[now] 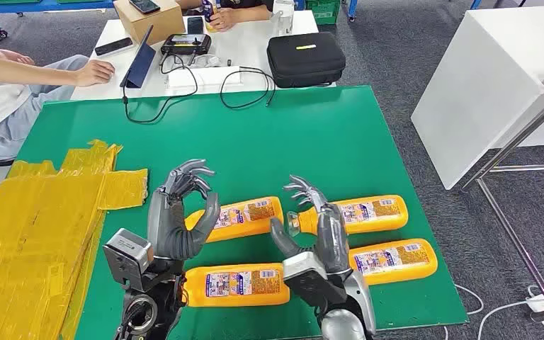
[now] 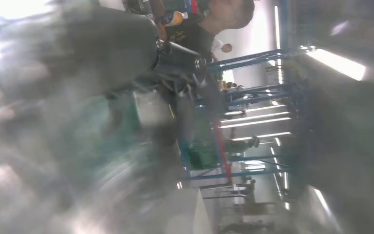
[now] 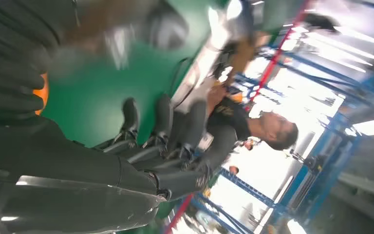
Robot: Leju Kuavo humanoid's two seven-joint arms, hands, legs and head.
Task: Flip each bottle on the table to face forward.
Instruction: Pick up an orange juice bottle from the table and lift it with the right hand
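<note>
Four orange bottles lie on their sides on the green table, in two rows of two, labels up; far-left bottle lies partly behind the left hand; far-right bottle lies with its cap end toward the right hand; near-left bottle lies between the two forearms; near-right bottle lies just beside the right wrist

Left hand is raised above the table, fingers spread and curled at the tips, grasping nothing; it stands in front of the far-left bottle, contact cannot be told; the left wrist view is blurred

Right hand is raised, fingers apart, grasping nothing; its fingertips stand near the cap end of the far-right bottle, contact cannot be told; in the right wrist view the dark fingers extend over the green surface

Yellow taped sheets cover the table's left side; a black case, a tablet and cables lie on the white table beyond; a person's arm rests at its left edge
</note>
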